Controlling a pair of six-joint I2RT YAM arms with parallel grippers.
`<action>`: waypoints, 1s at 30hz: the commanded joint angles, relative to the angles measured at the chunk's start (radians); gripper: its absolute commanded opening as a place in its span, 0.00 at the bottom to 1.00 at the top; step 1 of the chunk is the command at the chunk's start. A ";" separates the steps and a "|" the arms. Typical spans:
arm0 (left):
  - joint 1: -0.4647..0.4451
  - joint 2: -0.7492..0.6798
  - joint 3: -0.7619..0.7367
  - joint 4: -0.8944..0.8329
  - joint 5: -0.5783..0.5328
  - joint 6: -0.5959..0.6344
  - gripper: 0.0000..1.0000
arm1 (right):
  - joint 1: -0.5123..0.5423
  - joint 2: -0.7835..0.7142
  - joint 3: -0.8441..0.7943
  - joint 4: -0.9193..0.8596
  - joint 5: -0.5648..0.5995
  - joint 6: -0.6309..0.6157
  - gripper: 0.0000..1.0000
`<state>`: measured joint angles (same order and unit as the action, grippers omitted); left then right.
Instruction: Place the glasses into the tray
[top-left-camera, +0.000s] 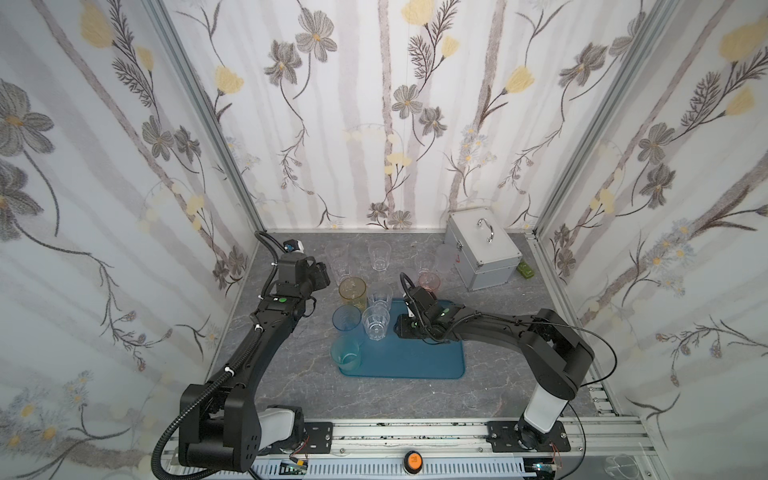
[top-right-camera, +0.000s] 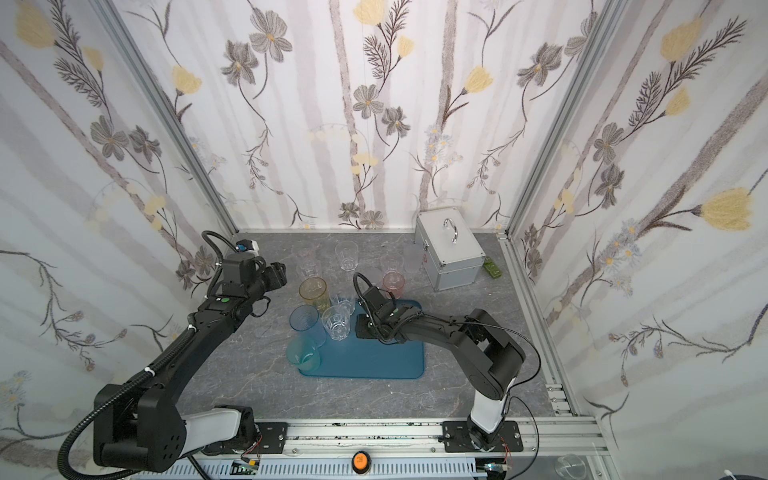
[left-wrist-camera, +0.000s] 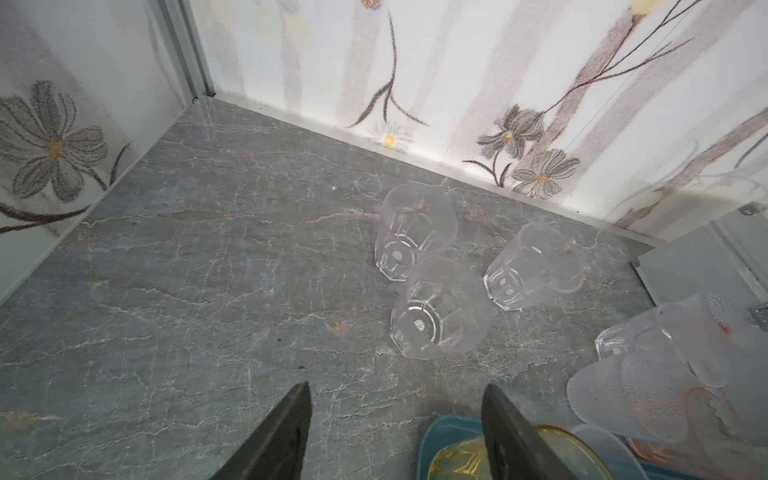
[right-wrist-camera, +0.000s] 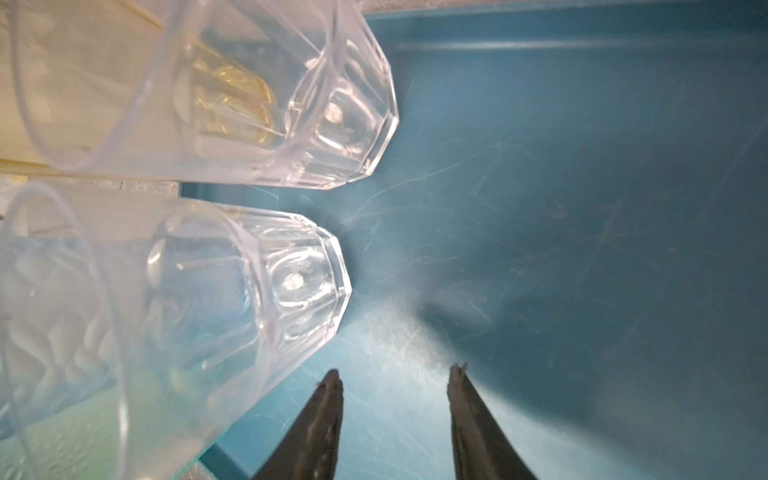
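Left pincer (left-wrist-camera: 397, 386): jaws wide, holding nothing; it hangs over bare worktop (left-wrist-camera: 208, 270), toward the far-left corner.
Right pincer (right-wrist-camera: 395, 370): jaws partly apart, holding nothing; low over the tray (right-wrist-camera: 582, 208), just beside two clear glasses (right-wrist-camera: 266, 291).
Tray place: middle of the worktop, long side along the front edge; its right part is bare.
Tray's left end: the two clear glasses stand upright on it, one behind the other; the amber glass (top-left-camera: 352, 291) stands at the far-left corner and the teal glass (top-left-camera: 346, 353) at the near-left corner.
Blue glass (top-left-camera: 346, 318): at the tray's left edge, between amber and teal; whether inside the rim, I cannot tell.
Off tray, far edge: three clear glasses (left-wrist-camera: 415, 232) upright near the worktop's far edge, close together.
Off tray, right of those: pink glass (top-left-camera: 429, 282) just beyond the tray's far edge, with frosted glasses (left-wrist-camera: 602, 390) beside it.
Case (top-left-camera: 482, 253): silver, handle up, by the worktop's far-right corner.
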<state>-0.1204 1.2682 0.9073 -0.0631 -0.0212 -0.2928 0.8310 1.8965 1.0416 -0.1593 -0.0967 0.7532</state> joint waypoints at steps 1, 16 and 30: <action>0.003 0.026 0.028 0.017 0.047 -0.023 0.66 | -0.003 -0.059 0.017 -0.014 0.029 -0.013 0.43; 0.021 0.040 -0.015 0.016 0.037 -0.010 0.66 | 0.021 0.093 0.486 -0.298 0.176 -0.193 0.45; 0.042 0.168 0.108 -0.027 0.039 -0.093 0.66 | 0.007 0.100 0.499 -0.301 0.171 -0.193 0.45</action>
<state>-0.0795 1.3918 0.9730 -0.0860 0.0227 -0.3492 0.8490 2.0201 1.5528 -0.4736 0.0555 0.5663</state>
